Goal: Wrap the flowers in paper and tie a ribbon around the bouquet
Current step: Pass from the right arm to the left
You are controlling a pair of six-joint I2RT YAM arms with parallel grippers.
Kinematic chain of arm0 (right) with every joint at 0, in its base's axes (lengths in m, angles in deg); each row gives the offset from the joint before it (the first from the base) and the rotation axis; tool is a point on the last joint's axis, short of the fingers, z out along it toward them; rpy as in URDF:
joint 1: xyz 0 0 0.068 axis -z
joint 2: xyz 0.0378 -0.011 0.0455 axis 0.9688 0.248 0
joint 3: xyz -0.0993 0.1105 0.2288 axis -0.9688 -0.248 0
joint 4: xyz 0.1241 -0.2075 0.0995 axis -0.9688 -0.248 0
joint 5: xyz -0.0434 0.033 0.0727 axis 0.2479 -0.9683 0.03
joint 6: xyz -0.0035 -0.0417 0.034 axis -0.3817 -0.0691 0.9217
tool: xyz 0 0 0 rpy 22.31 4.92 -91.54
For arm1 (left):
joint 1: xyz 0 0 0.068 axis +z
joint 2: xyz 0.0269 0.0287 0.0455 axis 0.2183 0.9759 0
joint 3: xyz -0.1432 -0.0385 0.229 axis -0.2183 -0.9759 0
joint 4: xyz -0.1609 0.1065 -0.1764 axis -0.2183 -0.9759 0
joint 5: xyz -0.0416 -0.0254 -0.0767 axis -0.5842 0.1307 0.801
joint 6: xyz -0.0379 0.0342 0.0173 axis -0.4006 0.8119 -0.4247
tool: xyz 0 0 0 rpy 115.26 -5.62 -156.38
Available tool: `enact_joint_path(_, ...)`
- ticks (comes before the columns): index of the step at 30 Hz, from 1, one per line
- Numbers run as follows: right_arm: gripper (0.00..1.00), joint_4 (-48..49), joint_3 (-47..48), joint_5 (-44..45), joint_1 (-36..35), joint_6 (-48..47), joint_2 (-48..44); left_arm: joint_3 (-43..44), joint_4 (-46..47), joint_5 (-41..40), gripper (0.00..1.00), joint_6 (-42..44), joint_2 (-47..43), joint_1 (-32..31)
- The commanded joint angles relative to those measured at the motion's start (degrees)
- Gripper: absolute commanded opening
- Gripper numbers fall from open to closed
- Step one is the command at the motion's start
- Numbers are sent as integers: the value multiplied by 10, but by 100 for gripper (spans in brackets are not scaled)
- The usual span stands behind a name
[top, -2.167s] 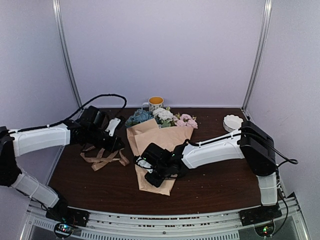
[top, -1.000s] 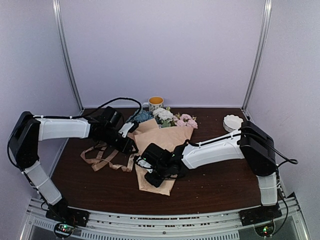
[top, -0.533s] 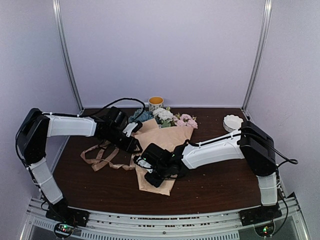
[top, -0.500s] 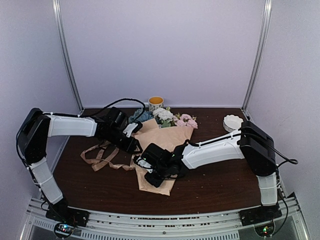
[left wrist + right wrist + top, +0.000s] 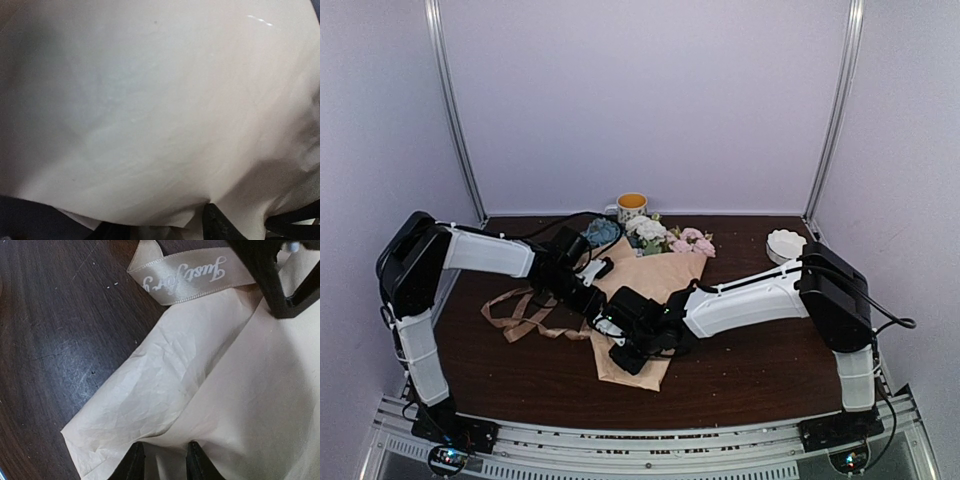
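Note:
The bouquet lies on the table: blue, white and pink flowers (image 5: pixel 650 234) poke out of the far end of a peach-tan paper (image 5: pixel 645 285) cone. My right gripper (image 5: pixel 625 350) is on the cone's near end. In the right wrist view, that gripper (image 5: pixel 164 460) is part open around a fold of the paper (image 5: pixel 165 390). My left gripper (image 5: pixel 592 283) is against the cone's left edge. Paper (image 5: pixel 160 100) fills the left wrist view, and two dark fingertips (image 5: pixel 220 226) stand apart at the bottom. A tan printed ribbon (image 5: pixel 525 315) lies left of the cone, and one ribbon (image 5: pixel 185 272) end reaches the paper.
A yellow-and-white mug (image 5: pixel 632 206) stands at the back behind the flowers. A white scalloped dish (image 5: pixel 786 243) sits at the back right. The dark wood table (image 5: pixel 760 370) is bordered by pale walls and two metal posts.
My left arm has swung right from the ribbon pile to the cone's left edge, pulling ribbon loops closer. Its jaws have spread. The right arm and bouquet stayed still.

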Motion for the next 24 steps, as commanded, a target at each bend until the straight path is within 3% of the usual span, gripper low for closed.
enact_joint_path(1,31,-66,-17,2,-8,1,35,22,-34,-51,51,9,29,-1)
enact_joint_path(9,31,-84,-3,26,-10,-9,8,22,-60,-57,43,6,49,-1)
enact_joint_path(17,35,-85,-8,28,-11,-5,-93,28,-55,-39,41,5,70,-1)
enact_joint_path(24,38,-87,-88,35,-9,25,-180,27,-48,-30,41,7,78,0)
